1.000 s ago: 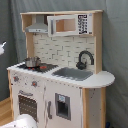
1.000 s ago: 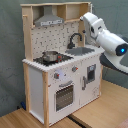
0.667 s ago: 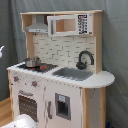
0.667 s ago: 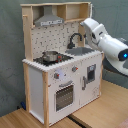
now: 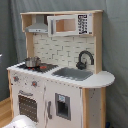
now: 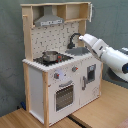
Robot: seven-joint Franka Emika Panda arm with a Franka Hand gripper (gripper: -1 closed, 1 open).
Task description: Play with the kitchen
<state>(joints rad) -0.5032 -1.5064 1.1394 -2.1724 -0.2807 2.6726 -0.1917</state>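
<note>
The kitchen [image 5: 60,80] is a white and light-wood toy unit, seen in both exterior views. It has a black faucet [image 5: 85,59] over a grey sink [image 5: 72,73], a metal pot [image 5: 32,61] on the stove, knobs and an oven door [image 5: 27,105]. In the second exterior view the kitchen [image 6: 45,75] stands left of my white arm [image 6: 107,55], which reaches in from the second exterior view's right. My gripper [image 6: 83,40] at the arm's tip lies in line with the faucet [image 6: 74,37] and sink [image 6: 77,50]. How close it is I cannot tell.
A range hood [image 5: 37,25] and a microwave shelf [image 5: 70,24] top the unit. A grey curtain [image 5: 117,50] hangs behind. A wooden tabletop [image 6: 100,112] carries the kitchen. A white rounded part [image 5: 20,122] shows at the bottom left of the first exterior view.
In the second exterior view my arm's tip has dropped from beside the upper shelf down to faucet and sink height. The kitchen has not moved.
</note>
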